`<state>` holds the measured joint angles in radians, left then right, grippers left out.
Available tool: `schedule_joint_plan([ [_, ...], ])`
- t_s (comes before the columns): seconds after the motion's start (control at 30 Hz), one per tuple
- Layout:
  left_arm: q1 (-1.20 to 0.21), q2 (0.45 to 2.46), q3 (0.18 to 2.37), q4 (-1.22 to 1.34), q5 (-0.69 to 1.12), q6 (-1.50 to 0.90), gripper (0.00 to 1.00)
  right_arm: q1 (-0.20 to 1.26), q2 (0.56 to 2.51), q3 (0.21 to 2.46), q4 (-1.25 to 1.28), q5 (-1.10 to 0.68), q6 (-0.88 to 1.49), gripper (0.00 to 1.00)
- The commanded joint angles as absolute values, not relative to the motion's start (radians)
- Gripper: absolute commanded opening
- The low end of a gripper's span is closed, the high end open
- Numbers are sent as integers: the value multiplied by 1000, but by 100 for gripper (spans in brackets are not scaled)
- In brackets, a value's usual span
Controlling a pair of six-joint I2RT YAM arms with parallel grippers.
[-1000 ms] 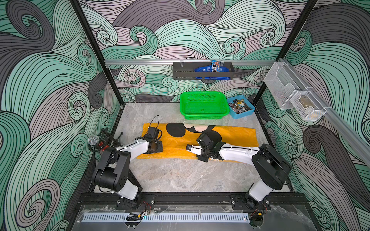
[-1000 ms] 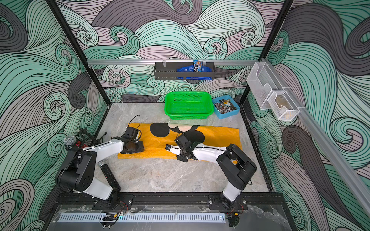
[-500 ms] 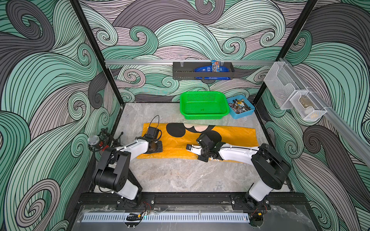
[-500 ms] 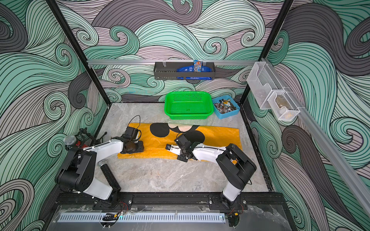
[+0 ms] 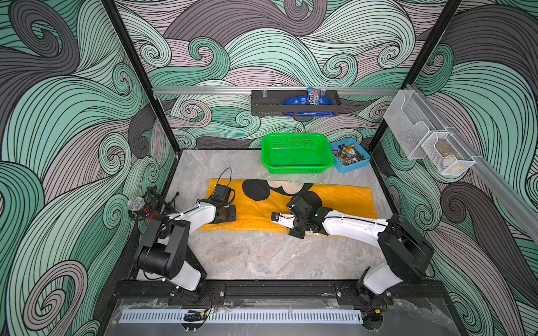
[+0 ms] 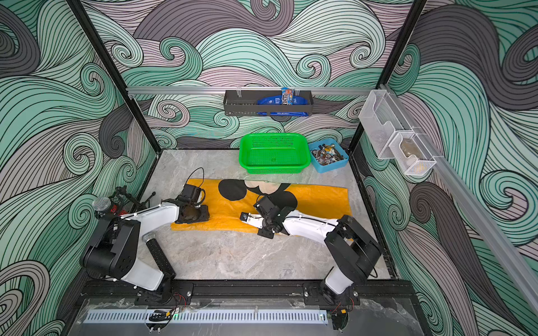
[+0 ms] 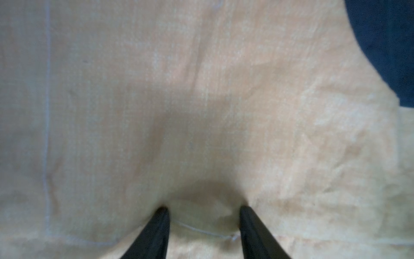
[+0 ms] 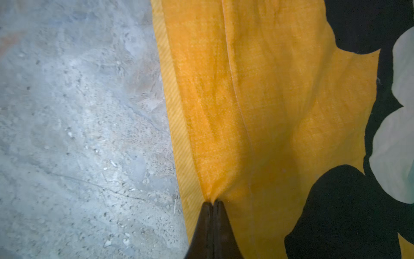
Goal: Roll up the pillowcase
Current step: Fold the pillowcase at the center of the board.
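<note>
R gripper (image 8: 212,203) has just finished closing. Jaws are fully together now, pinching a small pucker of the pillowcase (image 5: 343,197) just inside its near hem, w/ creases fanning out from the tips. R arm has shifted a bit in both top views vs a sec ago, L arm looks unmoved.

L gripper (image 7: 204,208) is unchanged: jaws roughly half apart, tips pressed onto the cloth near its left end, slight bulge betw them, not clamped on anything. Hold-down or pre-pinch, can't tell which.

Pillowcase lies flat as a long strip across mid table (image 5: 262,256), black print up, far edge near the green basket (image 5: 297,136). No roll started yet.

Meaning: R has its grip on the near edge, L doesn't yet. Imo next is L closing on the same edge, then both lift and turn it over twd the back to start the roll. Risk: R pinch looks thin, maybe top layer only, so layers could separate on lift.
</note>
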<state>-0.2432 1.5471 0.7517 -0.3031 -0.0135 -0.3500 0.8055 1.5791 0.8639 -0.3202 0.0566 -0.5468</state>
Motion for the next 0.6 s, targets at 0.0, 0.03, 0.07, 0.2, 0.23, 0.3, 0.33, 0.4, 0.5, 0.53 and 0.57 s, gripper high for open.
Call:
schedule_joint_plan([
  [0.0, -232, 1596, 725, -354, 12, -338, 54, 822, 1543, 869, -373, 16, -511, 0],
  [0.03, -232, 1595, 725, -355, 11, -337, 54, 825, 1538, 871, -378, 14, -505, 0],
  [0.07, -232, 1595, 725, -357, 8, -335, 54, 828, 1534, 872, -383, 12, -501, 0],
  [0.2, -232, 1595, 727, -361, 5, -332, 54, 842, 1517, 890, -419, 5, -482, 0],
  [0.23, -231, 1594, 727, -363, 5, -333, 54, 846, 1513, 896, -429, 8, -476, 0],
  [0.3, -231, 1594, 728, -365, 6, -334, 54, 852, 1506, 916, -456, 10, -464, 0],
  [0.33, -230, 1592, 727, -364, 6, -333, 54, 855, 1504, 920, -466, 6, -459, 0],
  [0.4, -230, 1591, 728, -367, 6, -333, 54, 869, 1503, 922, -484, -1, -445, 0],
  [0.5, -230, 1591, 729, -370, 5, -334, 54, 885, 1505, 918, -495, -4, -416, 0],
  [0.53, -230, 1589, 729, -371, 5, -333, 54, 886, 1505, 919, -498, -2, -407, 0],
  [0.57, -230, 1588, 730, -371, 5, -333, 54, 888, 1504, 924, -500, 0, -399, 0],
])
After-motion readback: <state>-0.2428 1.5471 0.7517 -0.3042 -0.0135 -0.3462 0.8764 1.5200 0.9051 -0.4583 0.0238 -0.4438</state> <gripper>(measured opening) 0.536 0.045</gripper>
